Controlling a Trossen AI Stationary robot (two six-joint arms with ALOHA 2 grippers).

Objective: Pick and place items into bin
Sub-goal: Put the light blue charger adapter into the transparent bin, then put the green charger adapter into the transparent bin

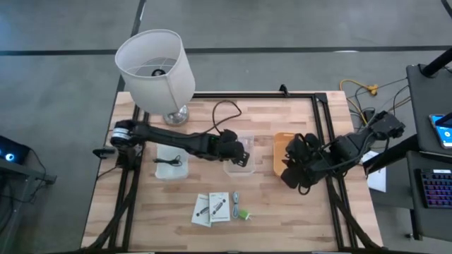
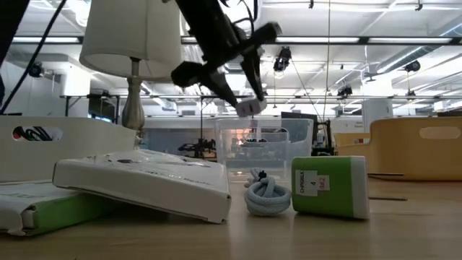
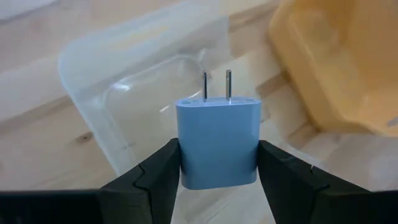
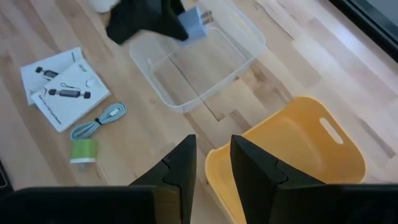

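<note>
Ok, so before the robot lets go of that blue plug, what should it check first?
1. Left claw grips the blue plug firmly: ok.
2. Plug is above the clear bin: ok.
3. Clear bin has room: ok, looks empty.
4. Right claw is out of the way, over the yellow bin: ok.
5. Packets, cable and green piece wait on the table: ok.
</note>
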